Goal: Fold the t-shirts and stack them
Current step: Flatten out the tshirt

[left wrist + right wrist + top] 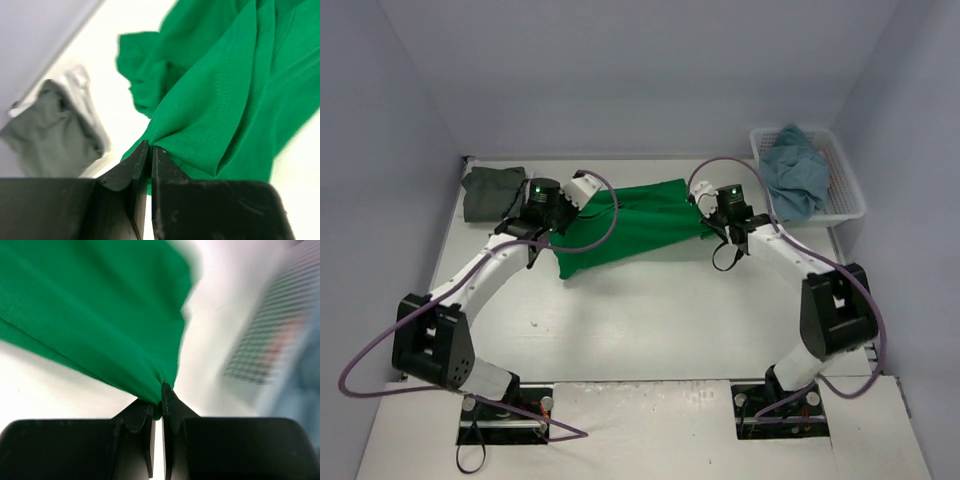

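The left end effector (150, 150) and right end effector (161, 392) are each clamped tight on opposite ends of the green t-shirt (640, 225).

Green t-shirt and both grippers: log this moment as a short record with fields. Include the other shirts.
green t-shirt: hanging between the grippers, held at both ends
left gripper: shut on the shirt's left edge
right gripper: shut on the shirt's right edge
olive-grey t-shirt: lying folded on the stack at the far left corner
light blue t-shirt: crumpled in the basket at far right
stack: olive-grey t-shirt on top of a whitish one
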{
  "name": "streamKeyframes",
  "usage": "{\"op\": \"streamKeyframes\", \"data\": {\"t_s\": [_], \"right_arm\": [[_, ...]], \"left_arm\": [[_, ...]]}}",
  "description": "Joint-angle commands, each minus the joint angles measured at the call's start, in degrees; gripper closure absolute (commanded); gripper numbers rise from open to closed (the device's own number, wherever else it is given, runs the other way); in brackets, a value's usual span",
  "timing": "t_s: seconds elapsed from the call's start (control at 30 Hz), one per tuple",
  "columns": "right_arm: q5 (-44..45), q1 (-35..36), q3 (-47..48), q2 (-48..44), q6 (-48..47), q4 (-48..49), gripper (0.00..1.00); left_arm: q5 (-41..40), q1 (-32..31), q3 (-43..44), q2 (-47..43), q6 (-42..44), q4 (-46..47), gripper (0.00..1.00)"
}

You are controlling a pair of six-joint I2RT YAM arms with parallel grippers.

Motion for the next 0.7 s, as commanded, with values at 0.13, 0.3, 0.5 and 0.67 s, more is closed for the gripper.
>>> {"op": "streamKeyframes", "data": {"t_s": [0.13,0.3,0.5,0.67], "right_arm": [[-2.95,-0.55,8.23,-15.04,-2.21,2.1,1.0],[-10.34,0.06,8.85,-22.77,-2.74,-4.4,1.0],[-18.08,0.68,5.69,-31.48,-5.55,-12.13,1.0],[-17.92,0.77,1.74,-40.35,-6.7,-9.7,1.0]], "left_arm": [[-1.25,1.34,6.09,-9.55,-3.11,-2.22,1.0],[-1.33,1.42,8.82,-16.05,-3.73,-6.17,1.0],[-6.51,1.42,14.97,-23.36,-2.85,-9.43,1.0],[-10.82,1.51,22.7,-27.41,-2.41,-12.58,1.0]]}}
